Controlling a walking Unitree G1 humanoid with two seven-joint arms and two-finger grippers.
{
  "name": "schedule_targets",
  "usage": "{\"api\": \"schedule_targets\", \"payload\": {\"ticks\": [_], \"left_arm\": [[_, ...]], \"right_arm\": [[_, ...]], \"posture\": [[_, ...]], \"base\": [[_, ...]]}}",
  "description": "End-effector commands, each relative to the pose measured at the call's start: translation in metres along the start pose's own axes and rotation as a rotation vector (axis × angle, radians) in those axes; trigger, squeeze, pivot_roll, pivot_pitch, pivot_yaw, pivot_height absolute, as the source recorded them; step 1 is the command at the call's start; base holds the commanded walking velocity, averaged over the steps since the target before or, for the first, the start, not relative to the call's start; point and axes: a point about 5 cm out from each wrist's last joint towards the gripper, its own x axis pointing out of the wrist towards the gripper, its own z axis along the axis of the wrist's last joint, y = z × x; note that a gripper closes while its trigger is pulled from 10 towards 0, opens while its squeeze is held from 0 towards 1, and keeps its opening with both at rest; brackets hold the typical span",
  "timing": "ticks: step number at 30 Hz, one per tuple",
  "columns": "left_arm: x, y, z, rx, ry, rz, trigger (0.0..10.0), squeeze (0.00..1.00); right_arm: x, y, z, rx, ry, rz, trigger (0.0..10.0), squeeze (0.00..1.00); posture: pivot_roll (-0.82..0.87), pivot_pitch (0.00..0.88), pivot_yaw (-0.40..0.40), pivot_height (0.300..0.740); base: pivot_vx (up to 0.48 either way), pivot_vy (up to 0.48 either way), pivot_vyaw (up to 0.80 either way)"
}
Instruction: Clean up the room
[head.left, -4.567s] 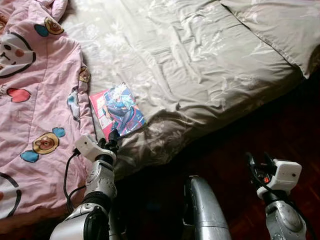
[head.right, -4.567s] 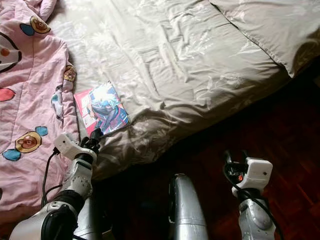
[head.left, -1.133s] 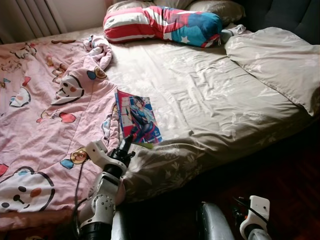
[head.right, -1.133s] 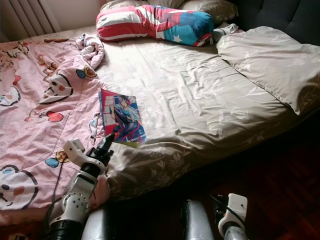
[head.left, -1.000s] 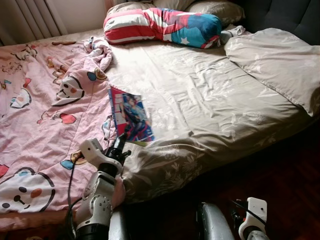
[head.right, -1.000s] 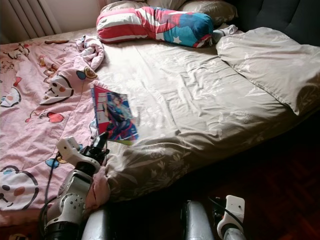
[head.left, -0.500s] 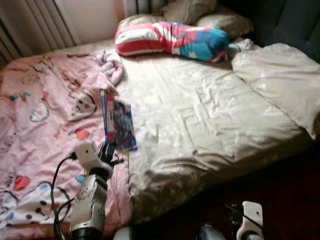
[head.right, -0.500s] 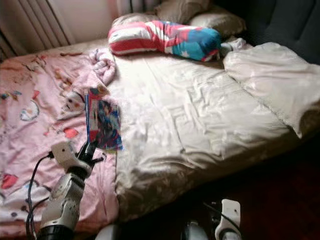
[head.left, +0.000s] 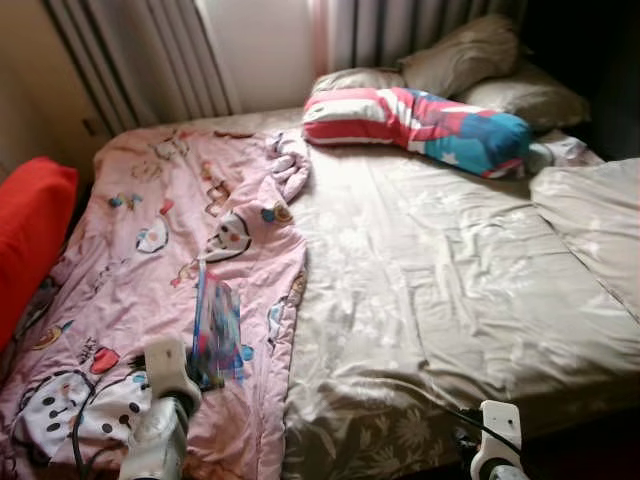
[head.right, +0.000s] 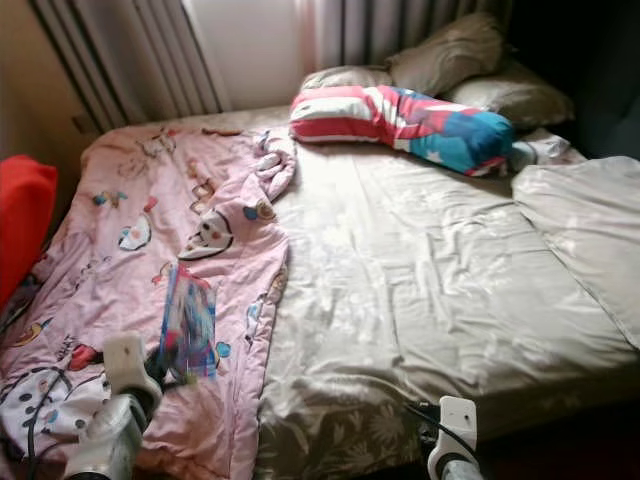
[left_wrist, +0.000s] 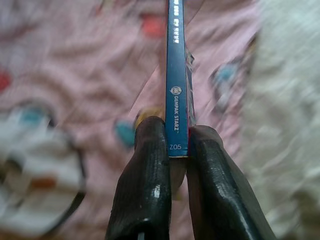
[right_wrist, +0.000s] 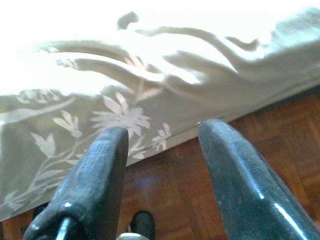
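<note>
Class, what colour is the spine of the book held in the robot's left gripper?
Blue, with small white lettering: the book, pinched by the left gripper. Best in the left wrist view.

The bed (head.left: 450, 290) wore a beige floral sheet. A pink cartoon-print blanket (head.left: 160, 260) covered its left half. A red, white and blue bolster (head.left: 415, 118) lay across the head, beige pillows (head.left: 470, 65) behind it, and a beige pillow (head.left: 595, 235) on the right edge.
</note>
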Motion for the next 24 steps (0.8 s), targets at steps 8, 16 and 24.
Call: {"api": "schedule_targets", "payload": {"ticks": [8,16,24], "left_arm": [[-0.001,0.000,0.006,0.065,-0.092,-0.002,10.0,0.00],[0.001,-0.007,0.008,0.071,-0.110,-0.019,10.0,0.00],[0.002,-0.011,0.009,0.065,-0.122,-0.028,10.0,0.00]], "right_arm": [[-0.001,0.005,-0.007,0.006,0.032,0.008,10.0,0.00],[0.000,0.006,-0.006,0.010,0.032,0.007,10.0,0.00],[0.000,0.005,-0.005,0.008,0.031,0.006,10.0,0.00]], "posture": [[-0.03,0.000,0.058,0.740],[-0.03,0.006,0.051,0.740],[-0.03,0.021,0.046,0.740]], "base": [[0.000,0.000,0.00],[0.000,-0.121,0.00],[0.000,-0.323,0.00]]}}
